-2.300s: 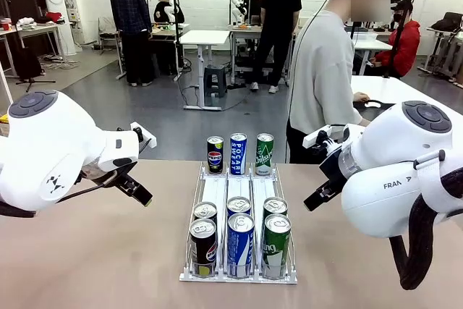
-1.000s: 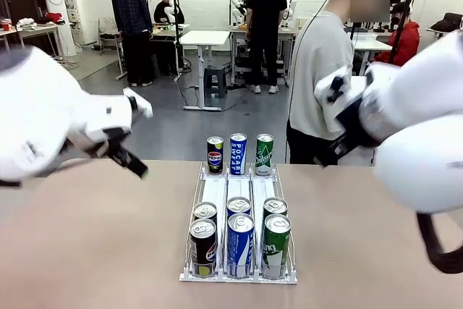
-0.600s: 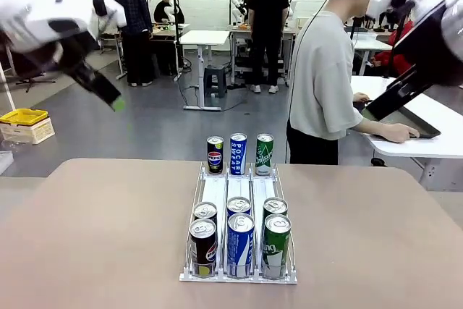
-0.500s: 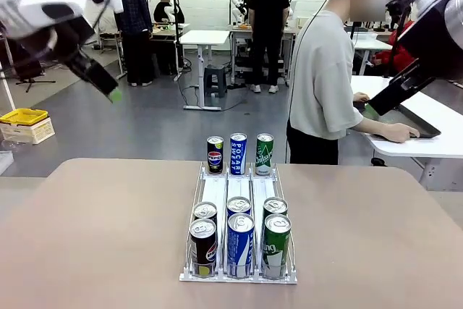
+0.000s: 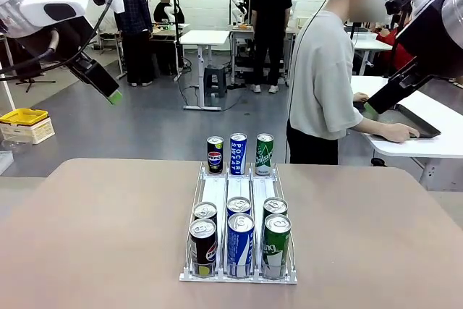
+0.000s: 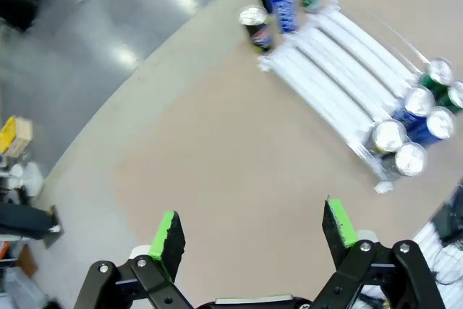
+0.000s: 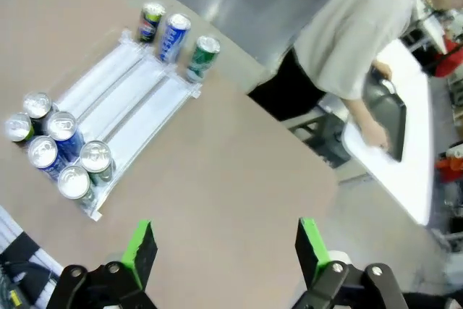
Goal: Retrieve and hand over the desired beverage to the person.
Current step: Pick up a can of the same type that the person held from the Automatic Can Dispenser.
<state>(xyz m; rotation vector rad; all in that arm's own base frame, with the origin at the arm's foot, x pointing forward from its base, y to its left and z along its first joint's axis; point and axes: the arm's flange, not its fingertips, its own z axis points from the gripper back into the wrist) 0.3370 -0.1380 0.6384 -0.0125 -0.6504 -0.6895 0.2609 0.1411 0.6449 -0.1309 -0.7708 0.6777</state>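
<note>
Left gripper [image 6: 252, 228] and right gripper [image 7: 226, 245] are both wide open and empty; the can rack [image 6: 340, 70] lies well below them.

Front view chops both arms: the left arm [image 5: 43, 5] runs off the top-left corner, the right arm [image 5: 434, 27] off the right edge. The person [image 5: 322, 85] has their legs mostly hidden behind the table [image 5: 94, 236]. The middle cans [image 5: 239, 205] sit mostly hidden behind the front cans [image 5: 240, 244]. In the left wrist view one green can [image 6: 454, 98] gets clipped by the edge, and the labels are too tiny to read.
</note>
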